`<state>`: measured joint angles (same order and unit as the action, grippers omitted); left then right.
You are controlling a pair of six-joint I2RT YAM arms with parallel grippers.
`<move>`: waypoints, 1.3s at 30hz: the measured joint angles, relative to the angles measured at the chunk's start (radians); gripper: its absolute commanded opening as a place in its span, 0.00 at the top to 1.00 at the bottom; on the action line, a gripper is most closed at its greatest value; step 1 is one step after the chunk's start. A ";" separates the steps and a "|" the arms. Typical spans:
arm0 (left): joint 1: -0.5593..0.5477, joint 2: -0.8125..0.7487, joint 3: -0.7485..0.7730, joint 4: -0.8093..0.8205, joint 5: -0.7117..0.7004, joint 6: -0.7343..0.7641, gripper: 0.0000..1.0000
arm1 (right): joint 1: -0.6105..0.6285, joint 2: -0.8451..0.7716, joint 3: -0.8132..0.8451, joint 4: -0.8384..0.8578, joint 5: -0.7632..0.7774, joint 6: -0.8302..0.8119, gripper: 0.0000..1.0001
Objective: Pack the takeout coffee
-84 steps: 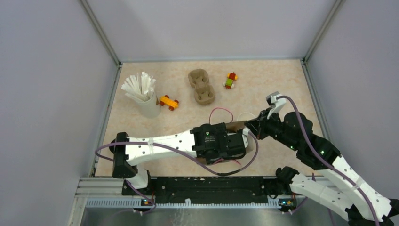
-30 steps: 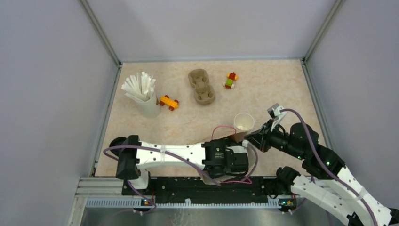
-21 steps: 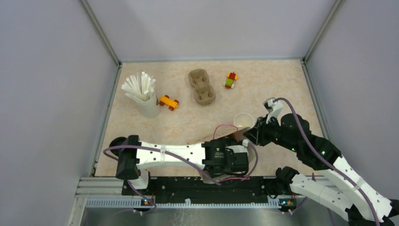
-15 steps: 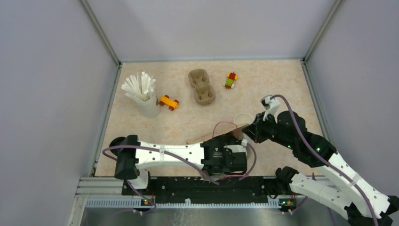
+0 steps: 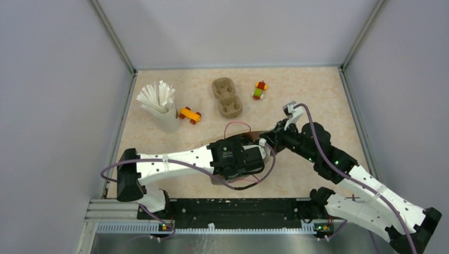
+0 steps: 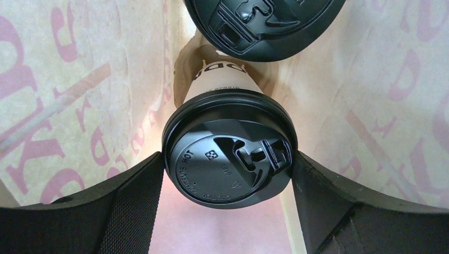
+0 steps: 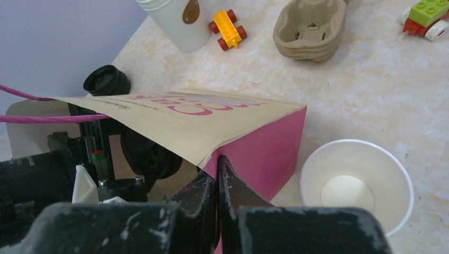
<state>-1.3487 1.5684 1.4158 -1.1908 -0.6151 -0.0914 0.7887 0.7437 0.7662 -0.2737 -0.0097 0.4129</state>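
Nearest you, the left claw (image 6: 227, 164) sits inside the paper bag (image 6: 79, 79), spread wide with its fingers (image 6: 132, 206) against either side of a lidded cup (image 6: 227, 143), so it seems to be pinching the cup at the lid. Treat that cup as light and thin-walled: the paper likely buckles under a squeeze, and the slick lid may pop off. The stiff rim just under the lid looks like your best hold. A second cup (image 6: 265, 21) sits just beyond. The right claw (image 7: 217, 166), pressed together, pinches the bag's mouth. An open cup (image 7: 356, 182) stands beside it on the counter (image 7: 423, 106).
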 measured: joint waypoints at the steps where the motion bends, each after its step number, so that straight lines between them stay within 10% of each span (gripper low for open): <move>1: 0.004 -0.008 -0.009 0.008 0.000 0.009 0.69 | 0.000 -0.001 -0.005 0.010 -0.002 -0.005 1.00; 39: 0.019 -0.008 -0.098 0.114 0.035 0.151 0.69 | 0.000 -0.104 -0.080 -0.023 -0.085 -0.090 1.00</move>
<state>-1.3293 1.5600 1.3182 -1.0771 -0.5804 0.0597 0.7887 0.6395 0.6861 -0.2966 -0.0952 0.3229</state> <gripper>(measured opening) 0.873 0.003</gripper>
